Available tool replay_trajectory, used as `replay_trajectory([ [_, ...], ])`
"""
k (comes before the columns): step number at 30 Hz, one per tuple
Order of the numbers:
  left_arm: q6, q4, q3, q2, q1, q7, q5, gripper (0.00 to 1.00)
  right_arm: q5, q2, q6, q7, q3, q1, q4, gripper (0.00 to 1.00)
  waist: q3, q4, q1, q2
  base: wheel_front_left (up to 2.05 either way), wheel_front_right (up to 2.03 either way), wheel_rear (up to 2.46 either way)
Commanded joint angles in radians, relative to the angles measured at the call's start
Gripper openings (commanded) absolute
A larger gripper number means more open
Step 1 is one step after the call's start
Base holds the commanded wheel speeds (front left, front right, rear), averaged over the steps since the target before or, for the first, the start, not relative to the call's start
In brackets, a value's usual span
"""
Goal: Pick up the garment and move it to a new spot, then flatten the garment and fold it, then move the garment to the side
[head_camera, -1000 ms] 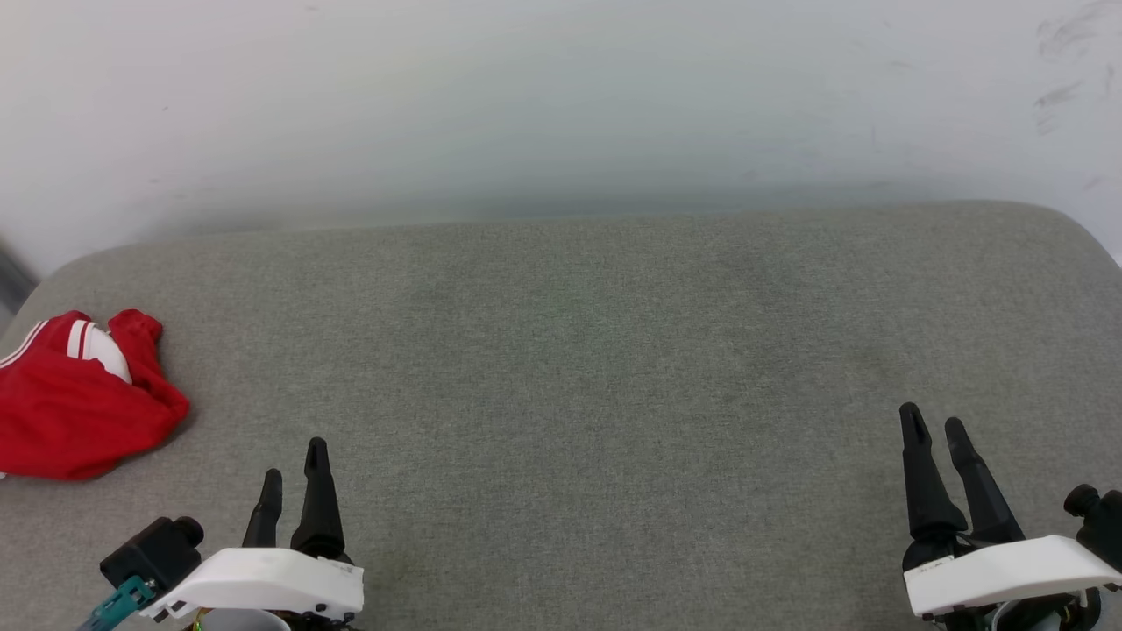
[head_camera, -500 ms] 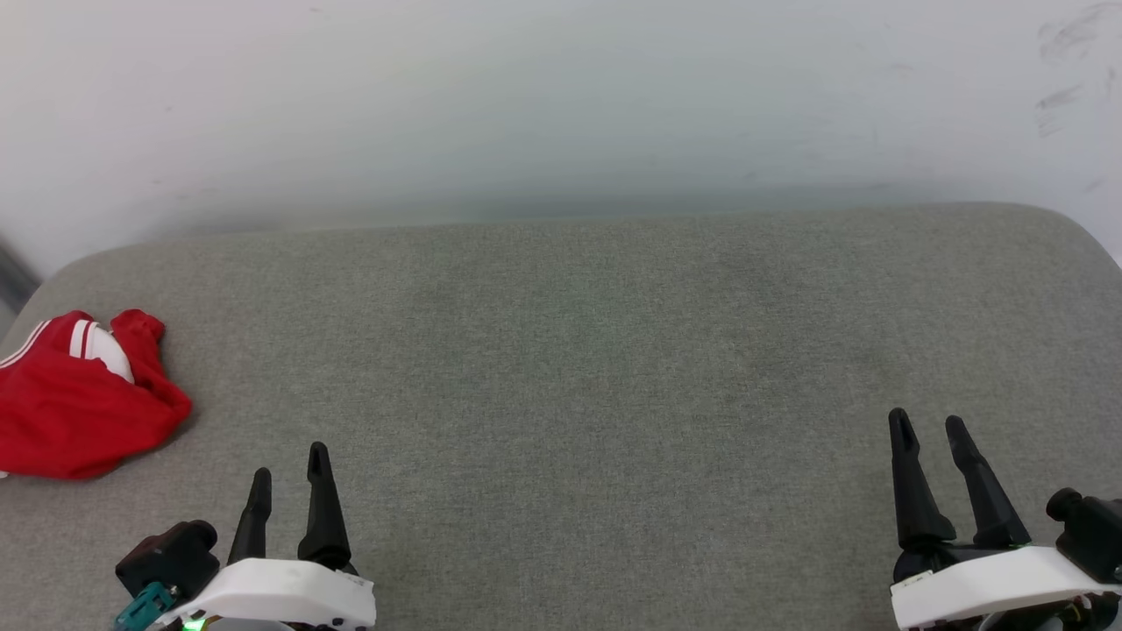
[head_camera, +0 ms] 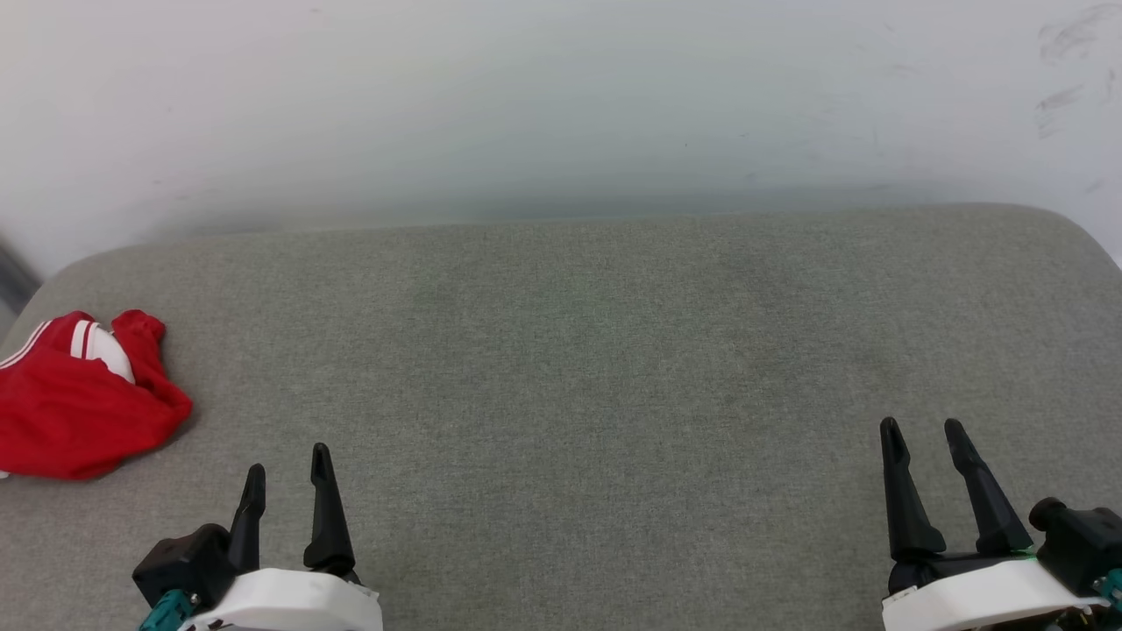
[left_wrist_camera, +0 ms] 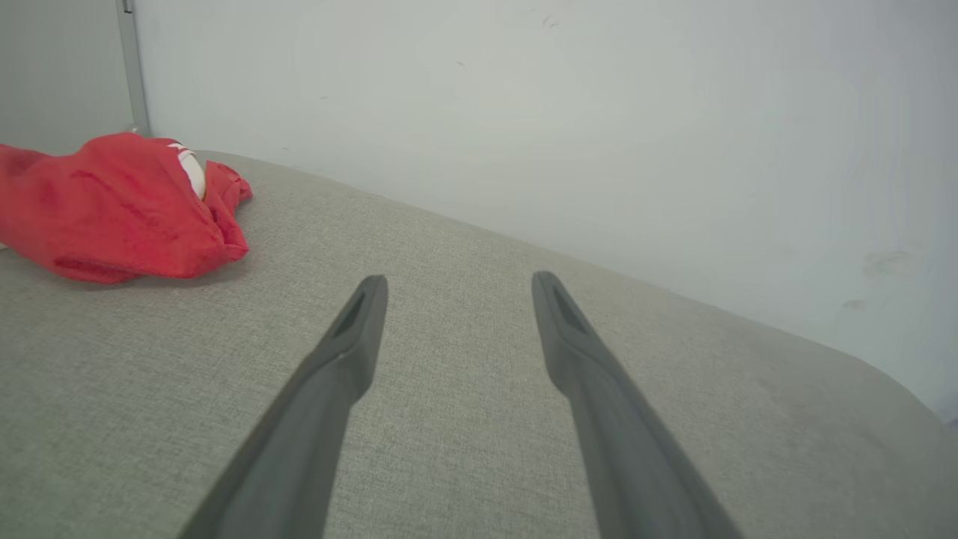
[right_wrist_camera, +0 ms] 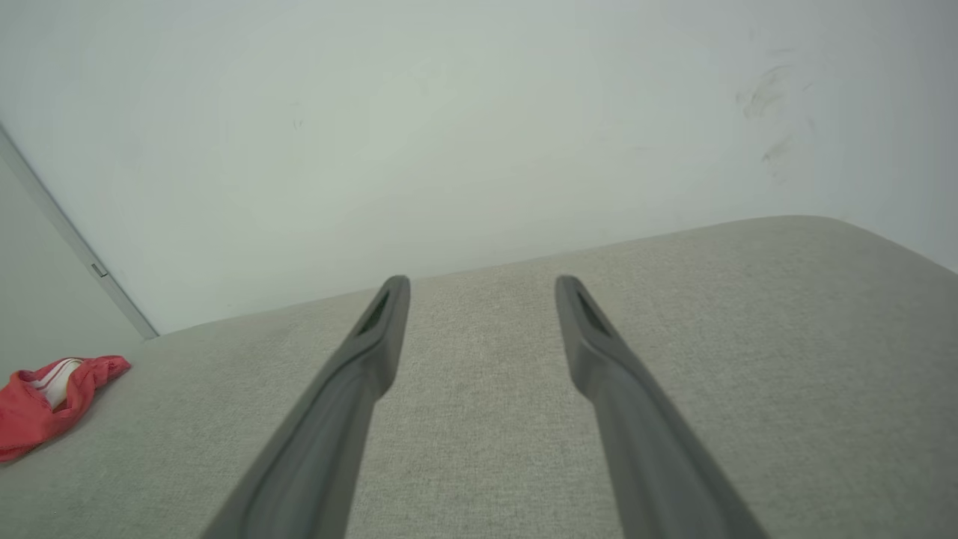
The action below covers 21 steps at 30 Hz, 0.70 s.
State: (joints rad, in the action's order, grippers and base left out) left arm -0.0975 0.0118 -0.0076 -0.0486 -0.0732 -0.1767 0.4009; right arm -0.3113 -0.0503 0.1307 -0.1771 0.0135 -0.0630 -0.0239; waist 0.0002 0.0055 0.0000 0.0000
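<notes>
The garment [head_camera: 74, 403] lies crumpled in a red heap with a bit of white sleeve and striped trim, at the far left edge of the grey cushion [head_camera: 570, 350]. No print shows. It also appears at the upper left of the left wrist view [left_wrist_camera: 112, 206] and at the lower left of the right wrist view [right_wrist_camera: 49, 393]. My left gripper [head_camera: 287, 463] is open over bare cushion, to the right of the garment and apart from it. Open too, my right gripper [head_camera: 922, 431] hovers at the lower right, far from the cloth, nothing between its fingers.
A pale wall [head_camera: 561, 105] rises right behind the cushion. The cushion's rounded corners fall away at the far left [head_camera: 35, 289] and far right [head_camera: 1096, 237]. A grey vertical strip [left_wrist_camera: 131, 67] runs down the wall near the garment.
Both grippers have barely moved and their fingers have stayed open. The garment has stayed put.
</notes>
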Motion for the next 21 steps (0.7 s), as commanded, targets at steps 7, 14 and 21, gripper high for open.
replay_trajectory([
  [7,0.007,-0.015,-0.007,-0.002,-0.012,-0.023,-0.075,1.00,0.077,0.000,0.000,-0.023,-0.006,-0.018,0.019,1.00,-0.002,-0.001,0.0000,0.0000,0.00,0.00,0.00],
  [14,0.015,-0.008,-0.008,-0.002,-0.020,-0.039,-0.132,1.00,0.133,0.000,0.000,-0.038,-0.010,-0.026,0.025,1.00,-0.003,0.001,0.0000,0.0000,0.00,0.00,0.00],
  [21,0.014,-0.001,-0.013,-0.002,-0.030,-0.052,-0.182,1.00,0.185,0.000,0.000,-0.053,-0.010,-0.037,0.028,1.00,-0.004,0.002,0.0000,0.0000,0.00,0.00,0.00],
])
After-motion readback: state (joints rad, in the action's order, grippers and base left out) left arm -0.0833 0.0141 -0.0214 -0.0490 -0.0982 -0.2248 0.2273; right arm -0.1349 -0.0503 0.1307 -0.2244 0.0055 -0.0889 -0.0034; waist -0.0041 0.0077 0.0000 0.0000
